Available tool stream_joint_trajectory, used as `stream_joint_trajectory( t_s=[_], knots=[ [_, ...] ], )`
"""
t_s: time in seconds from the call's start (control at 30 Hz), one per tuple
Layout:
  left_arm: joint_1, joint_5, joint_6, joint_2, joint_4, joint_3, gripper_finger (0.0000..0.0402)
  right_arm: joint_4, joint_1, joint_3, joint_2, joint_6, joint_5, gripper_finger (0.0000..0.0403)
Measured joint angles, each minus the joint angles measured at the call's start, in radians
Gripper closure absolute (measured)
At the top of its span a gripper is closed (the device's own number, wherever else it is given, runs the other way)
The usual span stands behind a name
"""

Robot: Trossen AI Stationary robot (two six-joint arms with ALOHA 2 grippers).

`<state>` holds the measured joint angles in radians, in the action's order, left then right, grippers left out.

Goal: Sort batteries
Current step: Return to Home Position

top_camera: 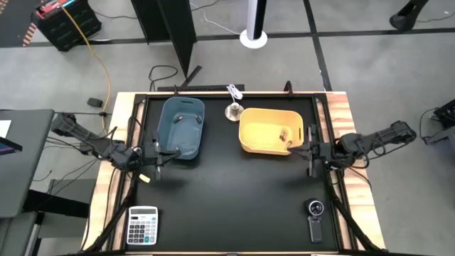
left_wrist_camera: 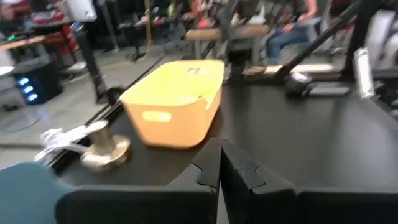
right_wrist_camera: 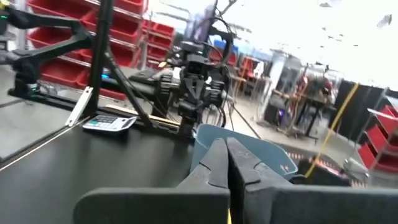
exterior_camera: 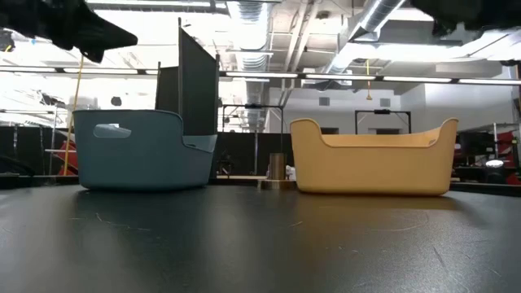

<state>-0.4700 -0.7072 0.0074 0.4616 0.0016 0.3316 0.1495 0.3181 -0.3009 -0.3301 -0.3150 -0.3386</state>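
A few small dark batteries (top_camera: 284, 134) lie on the floor of the yellow bin (top_camera: 269, 130), near its right end. Something small lies inside the blue bin (top_camera: 181, 128); whether it is batteries I cannot tell. My left gripper (top_camera: 158, 159) hovers at the blue bin's near-left corner, fingers shut (left_wrist_camera: 221, 163) and holding nothing. My right gripper (top_camera: 311, 153) hovers just off the yellow bin's right end, also shut (right_wrist_camera: 227, 157) and holding nothing. No batteries show on the black table top.
Both bins stand side by side at the table's far half (exterior_camera: 134, 150) (exterior_camera: 373, 159). A small metal weight with a white cord (top_camera: 232, 109) sits between them. A grey-white calculator (top_camera: 142, 225) lies at the near-left corner, a black handheld gadget with a dial (top_camera: 315, 217) near-right.
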Motion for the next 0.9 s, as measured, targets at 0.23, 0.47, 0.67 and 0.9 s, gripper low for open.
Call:
stream_joint_trajectory(
  t_s=[0.23, 0.47, 0.67, 0.9],
  knots=[
    [0.12, 0.17, 0.055, -0.007, 0.231, -0.133, 0.0401, 0.093, 0.006, 0.192, 0.141, 0.045, 0.004, 0.0401],
    [0.257, 0.35, 0.031, -0.012, 0.357, -0.236, 0.0401, 0.087, 0.004, 0.284, 0.249, 0.093, 0.026, 0.0402],
    [0.359, 0.464, -0.02, -0.05, 0.432, -0.319, 0.0401, -0.003, 0.0, 0.293, 0.329, 0.135, 0.027, 0.0402],
    [0.378, 0.518, 0.012, -0.144, 0.353, -0.32, 0.0401, -0.079, -0.014, 0.293, 0.329, 0.225, 0.027, 0.0403]
  ],
)
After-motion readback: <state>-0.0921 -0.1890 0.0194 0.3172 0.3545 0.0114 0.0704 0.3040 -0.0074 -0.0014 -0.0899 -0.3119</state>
